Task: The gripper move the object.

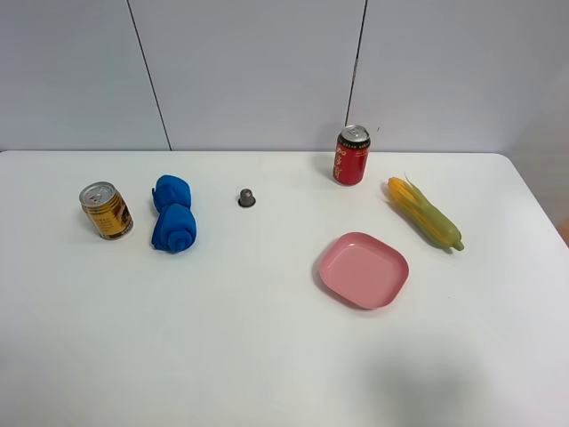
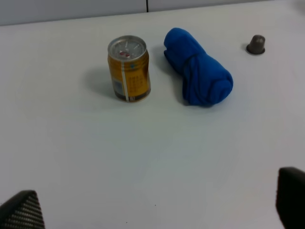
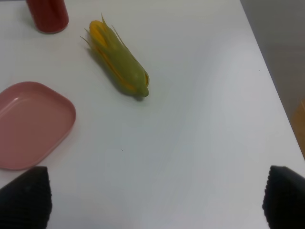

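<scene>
The short yellow-gold can (image 1: 107, 211) with a silver pull-tab top stands upright at the table's far left. It also shows in the left wrist view (image 2: 129, 69). My left gripper (image 2: 155, 210) is open and empty, well short of the can, with only its black fingertips (image 2: 21, 211) showing. My right gripper (image 3: 155, 198) is open and empty above bare table near the pink plate. Neither arm shows in the exterior high view.
A rolled blue cloth (image 1: 172, 213) lies just right of the can. A small grey cap (image 1: 246, 197) sits mid-table. A taller red can (image 1: 351, 155), a corn cob (image 1: 425, 213) and a pink plate (image 1: 387, 289) lie on the right. The table's right edge (image 3: 267, 86) is close.
</scene>
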Tool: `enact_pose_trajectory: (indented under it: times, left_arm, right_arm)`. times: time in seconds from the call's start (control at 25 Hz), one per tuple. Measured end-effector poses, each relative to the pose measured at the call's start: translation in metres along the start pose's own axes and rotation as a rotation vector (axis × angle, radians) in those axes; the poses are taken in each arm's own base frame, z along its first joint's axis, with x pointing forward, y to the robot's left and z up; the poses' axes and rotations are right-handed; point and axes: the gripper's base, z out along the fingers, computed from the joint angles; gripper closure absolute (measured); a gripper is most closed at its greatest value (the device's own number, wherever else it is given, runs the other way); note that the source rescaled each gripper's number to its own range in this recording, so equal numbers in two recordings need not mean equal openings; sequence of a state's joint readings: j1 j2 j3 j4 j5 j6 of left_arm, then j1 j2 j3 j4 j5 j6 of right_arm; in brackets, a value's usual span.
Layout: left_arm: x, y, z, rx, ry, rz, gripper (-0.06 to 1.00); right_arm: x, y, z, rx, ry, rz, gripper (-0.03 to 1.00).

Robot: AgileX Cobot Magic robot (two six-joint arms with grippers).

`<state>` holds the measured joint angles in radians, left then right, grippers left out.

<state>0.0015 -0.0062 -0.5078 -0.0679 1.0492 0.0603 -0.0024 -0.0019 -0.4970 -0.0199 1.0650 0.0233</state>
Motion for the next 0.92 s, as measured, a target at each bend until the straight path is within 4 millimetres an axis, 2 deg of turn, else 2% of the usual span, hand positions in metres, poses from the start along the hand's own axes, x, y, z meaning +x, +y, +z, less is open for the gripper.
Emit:
enact_pose_trajectory:
  times: [0.92]
  left_arm:
    - [0.0, 0.0, 0.0, 0.0, 0.0, 0.0, -0.04]
  right_arm:
    - [0.0, 0.0, 0.0, 0.0, 0.0, 0.0, -0.03]
